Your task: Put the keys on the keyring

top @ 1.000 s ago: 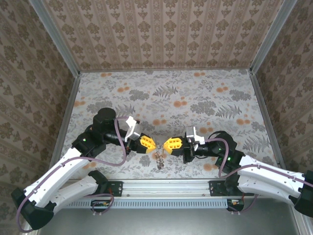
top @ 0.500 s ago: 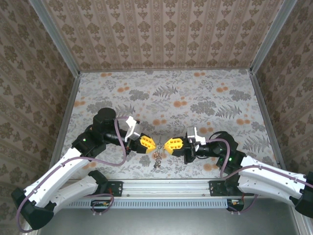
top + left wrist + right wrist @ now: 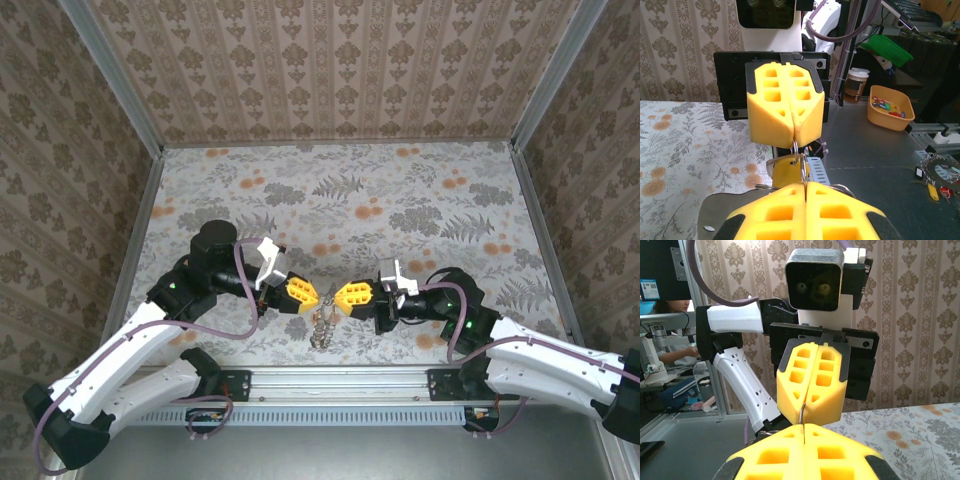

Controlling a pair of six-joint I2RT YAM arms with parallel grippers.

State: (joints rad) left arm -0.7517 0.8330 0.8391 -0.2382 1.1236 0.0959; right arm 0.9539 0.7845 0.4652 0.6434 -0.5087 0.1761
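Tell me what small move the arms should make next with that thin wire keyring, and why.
Probably turn the right gripper slightly against the clamped left gripper, feeding the thin silvery wire keyring round. Both yellow-padded grippers are shut tip to tip on that ring, and the small pale metal keys dangle just beneath, so whether they're fully threaded can't be told.

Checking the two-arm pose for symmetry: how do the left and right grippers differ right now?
The left gripper sits left of the dangling keys, the right gripper right of them. The left gripper points rightward, the right gripper leftward. Both are shut, yellow fingers pinching one thin metal ring between them.
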